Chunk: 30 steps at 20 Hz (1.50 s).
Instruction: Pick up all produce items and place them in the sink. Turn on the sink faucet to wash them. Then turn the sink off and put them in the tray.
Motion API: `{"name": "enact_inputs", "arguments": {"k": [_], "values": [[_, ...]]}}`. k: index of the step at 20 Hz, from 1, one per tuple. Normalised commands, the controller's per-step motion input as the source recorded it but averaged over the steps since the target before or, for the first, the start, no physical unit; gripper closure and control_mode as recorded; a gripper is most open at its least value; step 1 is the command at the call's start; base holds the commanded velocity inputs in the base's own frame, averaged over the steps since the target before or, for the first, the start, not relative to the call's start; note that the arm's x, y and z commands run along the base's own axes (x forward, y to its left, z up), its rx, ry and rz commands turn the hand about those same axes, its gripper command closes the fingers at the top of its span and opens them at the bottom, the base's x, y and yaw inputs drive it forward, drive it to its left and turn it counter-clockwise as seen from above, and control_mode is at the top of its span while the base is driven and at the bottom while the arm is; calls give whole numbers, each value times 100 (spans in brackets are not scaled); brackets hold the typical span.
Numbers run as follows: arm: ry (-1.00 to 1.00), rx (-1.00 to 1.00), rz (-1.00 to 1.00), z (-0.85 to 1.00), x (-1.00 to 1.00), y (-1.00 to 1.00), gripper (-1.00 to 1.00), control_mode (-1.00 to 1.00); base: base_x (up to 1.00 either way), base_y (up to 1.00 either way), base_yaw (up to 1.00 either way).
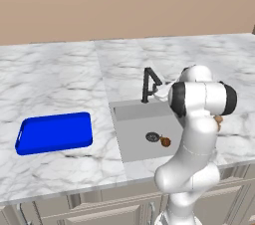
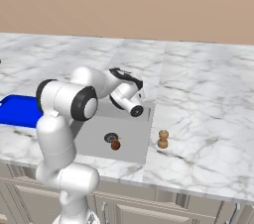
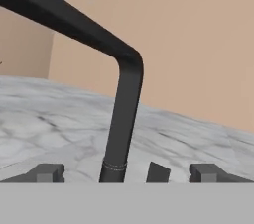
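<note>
One produce item (image 1: 165, 142) lies on the sink (image 1: 130, 114) floor beside the drain, a wooden shaker sits on the counter right of the basin, so you look to be at the wash step. Your gripper (image 3: 126, 172) is spread wide, empty, at the sink faucet (image 3: 124, 119) post; next, nudge it on. No readable writing.

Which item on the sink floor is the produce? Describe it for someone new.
In the grey recessed sink set into the marble counter, look beside the round dark drain. The small orange-brown lump with a short stem lies next to it, the one loose, coloured thing there.
</note>
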Motion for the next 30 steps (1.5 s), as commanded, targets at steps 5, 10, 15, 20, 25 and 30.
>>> {"name": "enact_inputs", "arguments": {"k": [5,10,15,20,25,30], "values": [[6,0,1,-27,43,-3,-100,-100,0,0,0],[2,0,1,-23,42,-6,-100,-100,0,0,0],[0,0,6,-20,45,-3,-100,-100,0,0,0],[0,0,7,-20,47,-4,-100,-100,0,0,0],[0,0,6,-15,43,-8,-100,-100,0,0,0],[0,2,5,-6,21,-3,-100,-100,0,0,0]]}}
